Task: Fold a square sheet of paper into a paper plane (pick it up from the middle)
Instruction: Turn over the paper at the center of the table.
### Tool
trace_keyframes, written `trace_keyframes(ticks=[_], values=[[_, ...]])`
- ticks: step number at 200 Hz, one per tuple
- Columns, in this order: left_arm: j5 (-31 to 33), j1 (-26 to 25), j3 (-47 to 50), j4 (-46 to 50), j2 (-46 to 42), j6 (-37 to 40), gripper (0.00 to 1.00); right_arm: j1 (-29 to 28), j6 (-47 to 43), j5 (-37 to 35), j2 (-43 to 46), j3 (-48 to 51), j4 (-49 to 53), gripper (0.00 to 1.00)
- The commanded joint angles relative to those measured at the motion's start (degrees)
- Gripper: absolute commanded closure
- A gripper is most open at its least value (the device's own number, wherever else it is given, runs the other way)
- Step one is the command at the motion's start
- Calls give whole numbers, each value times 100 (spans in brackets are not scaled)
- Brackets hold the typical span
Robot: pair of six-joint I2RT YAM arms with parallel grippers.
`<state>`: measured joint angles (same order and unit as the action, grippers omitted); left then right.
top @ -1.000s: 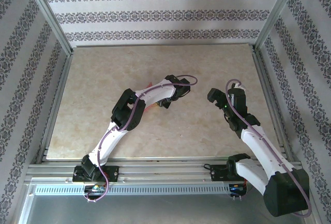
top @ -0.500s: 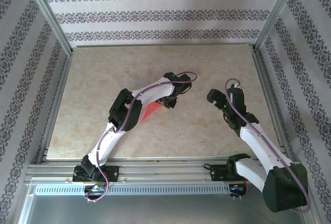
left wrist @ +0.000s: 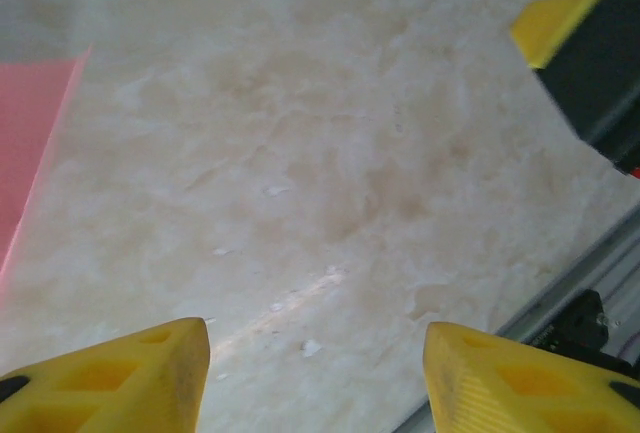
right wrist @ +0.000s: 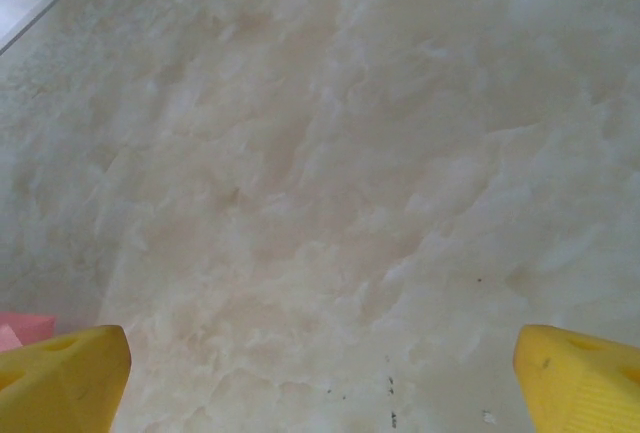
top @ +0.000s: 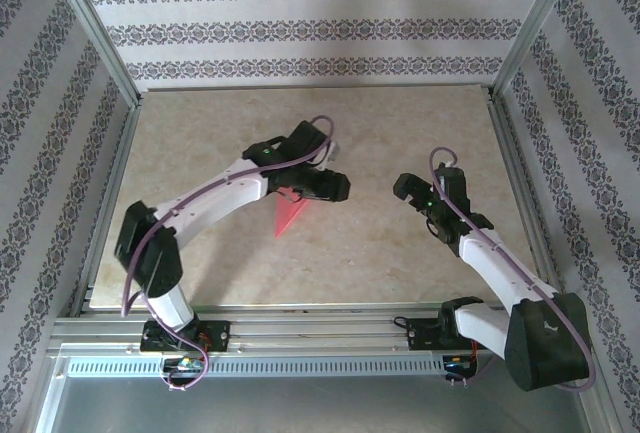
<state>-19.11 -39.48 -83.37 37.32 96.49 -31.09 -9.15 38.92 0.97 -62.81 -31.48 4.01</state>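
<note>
The paper plane [top: 287, 216], a narrow salmon-red dart with its point toward the near edge, lies flat near the middle of the marbled bench [top: 200, 143]. Just beside it the left hand [top: 333, 189] hovers, fingers apart and empty. The right hand [top: 405, 189], well apart, is spread wide.

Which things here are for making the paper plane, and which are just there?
For the job:
- paper plane, pink and pointed
- left gripper, open
- right gripper, open

Just there:
- table
- patterned walls
- metal rail at the near edge
</note>
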Motion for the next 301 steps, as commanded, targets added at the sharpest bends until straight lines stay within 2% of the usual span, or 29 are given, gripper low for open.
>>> trace_keyframes(ticks=[1,11,25,53,63,84,109,171,197,215,229,242,263,301], values=[[615,612,827,-332,-671,-113,37,-117,-40,241,-142,-277,-158,2],[1025,943,1237,-296,-1000,-132,34,-253,-136,271,-258,-394,-122,2],[1144,1474,1811,-429,-1392,-178,33,-569,-247,76,-502,-706,214,3],[737,2232,2541,-807,-1747,-362,30,-1229,-129,-220,-1084,-1252,624,5],[305,2321,2707,-1097,-1734,-254,30,-1405,26,-265,-1243,-1359,659,6],[-128,2322,3048,-1749,-1694,-48,30,-1825,164,-328,-1604,-1668,768,8],[-71,2255,3359,-2287,-1671,192,32,-2029,329,-231,-1895,-1817,735,9],[-332,1943,3075,-2839,-659,564,48,-2008,393,-240,-1914,-1835,680,9],[-409,1842,2860,-2957,-352,626,62,-1960,393,-224,-1885,-1792,674,9],[-338,1807,2772,-2908,-355,644,79,-1917,406,-237,-1842,-1735,681,8],[-148,1777,2699,-2682,-458,720,89,-1868,426,-245,-1788,-1688,676,7],[207,1695,2592,-2347,-619,852,94,-1805,447,-262,-1736,-1638,675,7],[1078,1456,2200,-1506,-804,1139,95,-1651,475,-255,-1658,-1565,666,7],[3229,581,1283,-323,-531,1469,95,-1335,480,-409,-1349,-1351,697,3]])
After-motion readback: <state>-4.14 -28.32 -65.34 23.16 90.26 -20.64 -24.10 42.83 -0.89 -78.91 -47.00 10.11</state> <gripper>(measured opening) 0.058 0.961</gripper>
